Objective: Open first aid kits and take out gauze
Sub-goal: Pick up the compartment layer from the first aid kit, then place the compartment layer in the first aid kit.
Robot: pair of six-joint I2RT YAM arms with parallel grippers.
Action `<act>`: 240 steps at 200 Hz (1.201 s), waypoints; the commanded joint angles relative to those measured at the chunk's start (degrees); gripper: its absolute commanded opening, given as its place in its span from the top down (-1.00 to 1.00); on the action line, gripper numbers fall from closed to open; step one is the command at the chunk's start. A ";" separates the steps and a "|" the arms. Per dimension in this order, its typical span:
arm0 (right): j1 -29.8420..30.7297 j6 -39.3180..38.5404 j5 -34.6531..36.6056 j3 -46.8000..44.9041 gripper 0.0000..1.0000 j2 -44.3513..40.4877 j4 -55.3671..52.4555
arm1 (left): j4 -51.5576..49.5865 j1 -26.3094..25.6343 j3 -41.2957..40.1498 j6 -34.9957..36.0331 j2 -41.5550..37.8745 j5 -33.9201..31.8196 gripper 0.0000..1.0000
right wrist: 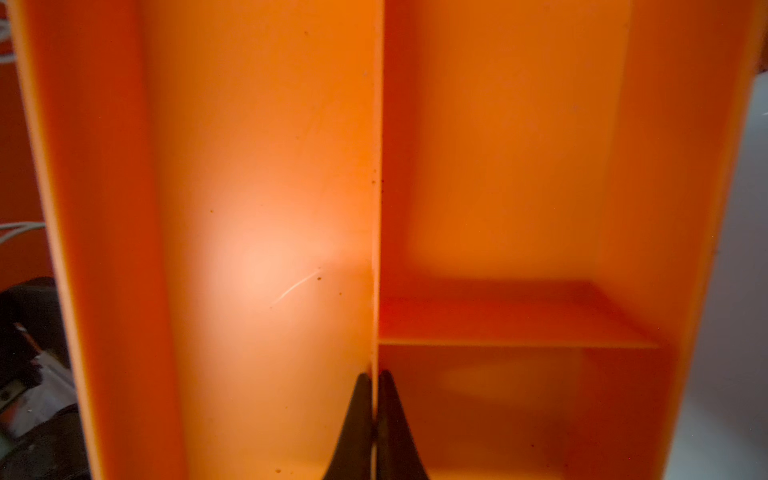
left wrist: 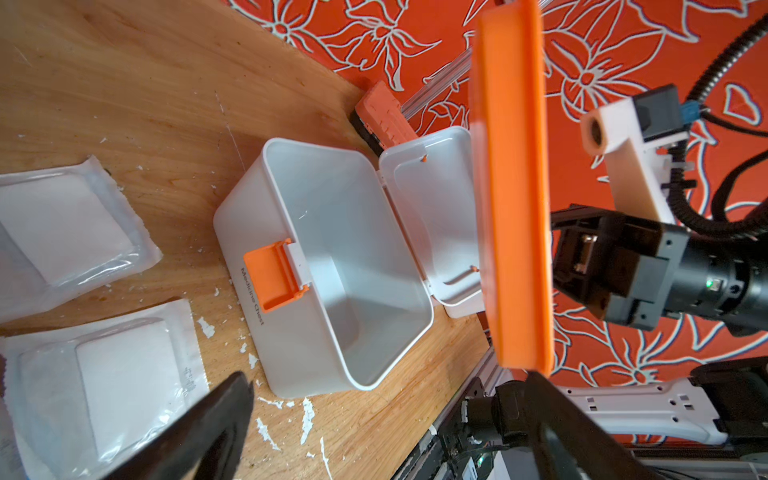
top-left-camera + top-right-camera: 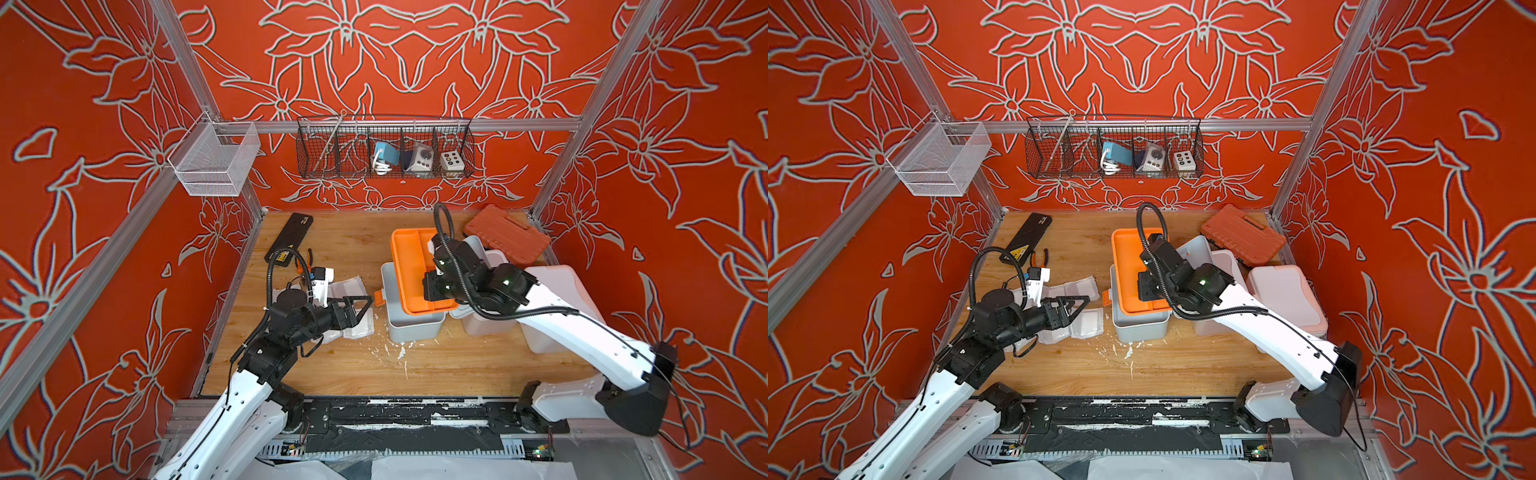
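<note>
Wood tabletop (image 3: 457, 365), gauze (image 2: 66, 224), floral walls (image 3: 249, 41)

Wooden table (image 3: 457, 365) holds kits (image 3: 413, 328), gauze (image 3: 351, 286), tool case (image 3: 505, 235).

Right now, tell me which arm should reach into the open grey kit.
Left. The left end effector is open, empty and beside the kit; the right end effector is shut on the orange tray divider.

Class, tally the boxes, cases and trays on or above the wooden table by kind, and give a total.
First aid kits (grey kit, white kit, pink kit): 3
Orange tray: 1
Orange-red tool case: 1
Black case: 1
Total: 6
</note>
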 commanded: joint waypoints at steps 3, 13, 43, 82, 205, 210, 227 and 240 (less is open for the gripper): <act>-3.05 -3.37 -1.66 -1.90 1.00 -9.00 3.15 | 1.42 0.17 4.12 3.29 -0.35 -0.68 -0.95; -4.97 -3.93 -3.06 -2.83 1.00 -12.82 3.63 | 0.77 0.17 5.48 4.56 -0.35 -0.81 -0.95; -14.90 -4.33 -11.48 -5.41 1.00 -22.56 3.10 | -1.30 0.17 8.14 8.64 -1.23 -2.41 -0.95; -21.73 -5.92 -13.94 -6.55 1.00 -28.91 0.00 | -1.20 0.17 7.15 11.50 -5.45 -6.27 -0.95; -22.82 -6.62 -16.51 -10.30 1.00 -28.12 5.10 | 6.04 0.17 2.28 10.47 -10.30 -10.21 -0.95; -22.76 -6.49 -16.66 -10.32 1.00 -28.26 5.15 | 5.92 0.21 2.32 10.33 -10.09 -10.32 -0.95; -22.74 -6.27 -18.00 -10.50 1.00 -28.17 5.32 | 5.10 0.17 2.80 9.73 -9.33 -10.82 -0.95; -22.82 -6.32 -18.76 -10.97 1.00 -28.08 5.53 | 5.01 0.16 2.50 8.69 -9.24 -11.53 -0.95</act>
